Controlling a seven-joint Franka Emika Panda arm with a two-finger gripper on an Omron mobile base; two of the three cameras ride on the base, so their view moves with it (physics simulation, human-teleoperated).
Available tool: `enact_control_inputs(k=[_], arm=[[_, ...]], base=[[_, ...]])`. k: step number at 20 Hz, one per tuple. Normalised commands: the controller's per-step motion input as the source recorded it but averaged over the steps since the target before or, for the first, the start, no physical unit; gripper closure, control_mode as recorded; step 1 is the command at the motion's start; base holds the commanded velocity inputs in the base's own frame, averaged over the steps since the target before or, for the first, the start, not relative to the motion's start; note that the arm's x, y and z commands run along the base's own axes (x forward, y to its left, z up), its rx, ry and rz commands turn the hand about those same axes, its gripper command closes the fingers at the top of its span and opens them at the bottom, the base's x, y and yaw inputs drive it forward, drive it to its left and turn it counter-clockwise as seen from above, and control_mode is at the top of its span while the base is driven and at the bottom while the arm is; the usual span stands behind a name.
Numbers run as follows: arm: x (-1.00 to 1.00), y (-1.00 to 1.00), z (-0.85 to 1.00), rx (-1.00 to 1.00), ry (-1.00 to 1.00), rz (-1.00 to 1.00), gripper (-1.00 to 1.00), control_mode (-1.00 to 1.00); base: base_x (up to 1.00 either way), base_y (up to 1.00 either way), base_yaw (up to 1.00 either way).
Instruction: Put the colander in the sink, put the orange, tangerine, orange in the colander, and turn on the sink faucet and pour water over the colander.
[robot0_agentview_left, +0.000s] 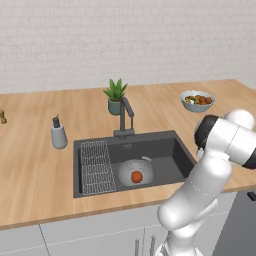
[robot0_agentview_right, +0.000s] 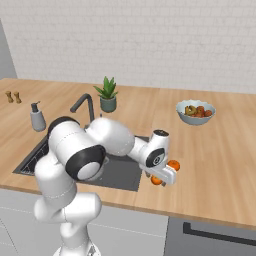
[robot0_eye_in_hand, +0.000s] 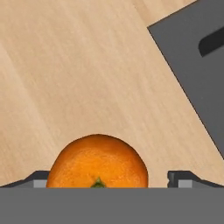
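Note:
The grey colander (robot0_agentview_left: 136, 171) sits in the dark sink (robot0_agentview_left: 170, 150), right of the wire rack, with one orange fruit (robot0_agentview_left: 136, 176) in it. The faucet (robot0_agentview_left: 125, 117) stands behind the basin, and no water runs from it. Two more orange fruits lie on the counter right of the sink (robot0_agentview_right: 125, 175): one (robot0_agentview_right: 156, 180) under my hand, the other (robot0_agentview_right: 173, 165) just beyond it. I cannot tell which is an orange or a tangerine. My gripper (robot0_agentview_right: 161, 179) is open and low over the counter. In the hand view its fingertips (robot0_eye_in_hand: 183, 178) stand on either side of a fruit (robot0_eye_in_hand: 98, 162), apart from it.
A pale bowl of mixed fruit (robot0_agentview_left: 197, 100) stands at the back right. A potted plant (robot0_agentview_left: 116, 96) is behind the faucet and a soap dispenser (robot0_agentview_left: 58, 134) left of the sink. A dark appliance front (robot0_agentview_right: 215, 232) lies below the counter edge near my hand.

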Motion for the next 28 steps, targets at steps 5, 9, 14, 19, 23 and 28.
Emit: enact_control_inputs(k=[5, 9, 14, 19, 23, 28], arm=[[-0.16, -0.03, -0.07, 0.04, -0.01, 0.00, 1.00, -1.00], [-0.55, 0.04, 0.38, 0.06, -0.17, 0.00, 1.00, -1.00], [-0.46, 0.64, 0.99, 0.11, -0.35, 0.01, 1.00, -1.00], [-0.30, 1.00, 0.89, 0.01, -0.30, 0.01, 1.00, -1.00], [-0.36, 1.00, 0.51, -0.04, -0.22, 0.00, 1.00, -1.00], [-0.14, 1.00, 0.22, -0.03, -0.04, 0.10, 1.00, -1.00]], base=[[0.00, 0.00, 0.00], [0.00, 0.00, 0.00], [0.00, 0.00, 0.00], [0.00, 0.00, 0.00], [0.00, 0.00, 0.00], [0.00, 0.00, 0.00]])
